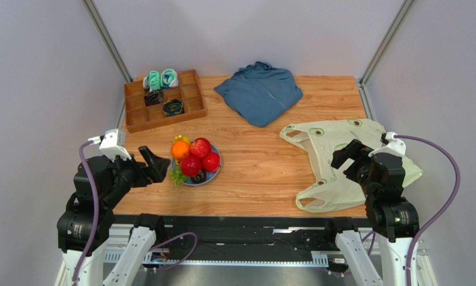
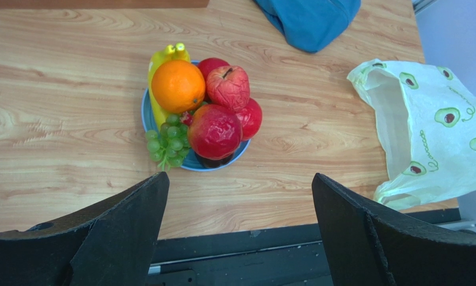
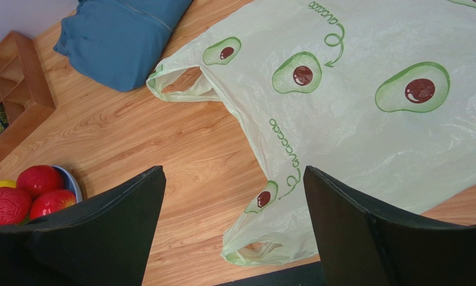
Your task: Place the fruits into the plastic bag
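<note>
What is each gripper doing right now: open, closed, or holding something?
Left gripper: open, holding nothing.
Right gripper: open, holding nothing.

Free passage in the middle
Bare table [image 1: 258, 170] lies between the fruits [image 1: 195, 158] at centre left and the plastic bag [image 1: 365, 131] at right; the blue garment [image 1: 261, 95] fills the upper centre

The wooden table [image 1: 258, 173] has four things lying on it. A brown tray [image 1: 165, 121] with little boxes sits at the far left corner. A blue shirt [image 1: 259, 92] lies crumpled at the far middle. A blue plate [image 2: 143, 118] sits near the front left. A pale green plastic bag [image 1: 335, 149] lies flat on the right and sticks out past the table's right edge.
</note>
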You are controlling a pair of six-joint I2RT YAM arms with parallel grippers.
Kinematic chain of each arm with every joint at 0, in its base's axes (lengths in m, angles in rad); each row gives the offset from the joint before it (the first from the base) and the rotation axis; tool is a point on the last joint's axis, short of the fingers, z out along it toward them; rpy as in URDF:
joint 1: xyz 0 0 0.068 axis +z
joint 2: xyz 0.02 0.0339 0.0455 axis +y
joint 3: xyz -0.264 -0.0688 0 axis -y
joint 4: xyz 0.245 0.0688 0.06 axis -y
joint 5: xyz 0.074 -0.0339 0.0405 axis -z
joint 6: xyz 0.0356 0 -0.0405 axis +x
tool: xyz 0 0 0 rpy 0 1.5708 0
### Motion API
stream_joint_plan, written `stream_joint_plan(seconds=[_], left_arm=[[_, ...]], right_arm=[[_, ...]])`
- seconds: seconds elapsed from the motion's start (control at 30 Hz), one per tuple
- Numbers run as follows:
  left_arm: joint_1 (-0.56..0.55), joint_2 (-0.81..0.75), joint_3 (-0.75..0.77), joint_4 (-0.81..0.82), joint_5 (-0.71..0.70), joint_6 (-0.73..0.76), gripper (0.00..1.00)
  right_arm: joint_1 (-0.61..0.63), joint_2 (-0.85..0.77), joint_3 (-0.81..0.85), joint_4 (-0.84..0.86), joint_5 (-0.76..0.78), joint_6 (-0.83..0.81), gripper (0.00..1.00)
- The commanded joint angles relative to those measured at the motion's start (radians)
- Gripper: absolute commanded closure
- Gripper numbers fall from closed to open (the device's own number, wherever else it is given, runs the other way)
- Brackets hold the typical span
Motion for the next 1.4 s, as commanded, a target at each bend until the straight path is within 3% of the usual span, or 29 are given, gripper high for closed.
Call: stream_joint_plan(seconds=[0.0, 0.23, 0.4, 0.67, 0.8, 0.97, 1.2, 1.37], left_arm=[[0.007, 0.025, 0.036, -0.023, 0.007, 0.000, 0.01], [0.007, 0.028, 0.060, 0.006, 0.020, 0.001, 0.01], [0.007, 0.008, 0.045, 0.018, 0.048, 0.020, 0.01], [0.007, -0.026, -0.041, 0.040, 0.100, -0.002, 0.02], [0.007, -0.029, -0.068, 0.059, 0.116, -0.014, 0.02], [0.007, -0.024, -0.111, 0.095, 0.146, -0.049, 0.03], [0.007, -0.037, -0.110, 0.089, 0.145, -0.065, 0.04], [0.007, -0.050, -0.116, 0.066, 0.122, -0.072, 0.04]], right_arm=[[-0.004, 0.012, 0.032, 0.022, -0.014, 0.006, 0.10], [-0.003, 0.014, 0.043, 0.011, -0.020, -0.006, 0.11], [-0.003, 0.049, 0.044, 0.031, -0.103, -0.048, 0.20], [0.017, 0.287, 0.030, -0.007, -0.223, -0.080, 0.32], [0.129, 0.390, 0.021, -0.029, -0.102, -0.069, 0.36], [0.419, 0.505, 0.032, 0.086, 0.107, -0.020, 0.35], [0.430, 0.802, 0.084, 0.279, 0.135, -0.084, 0.35], [0.429, 1.038, 0.199, 0.382, 0.142, -0.192, 0.27]])
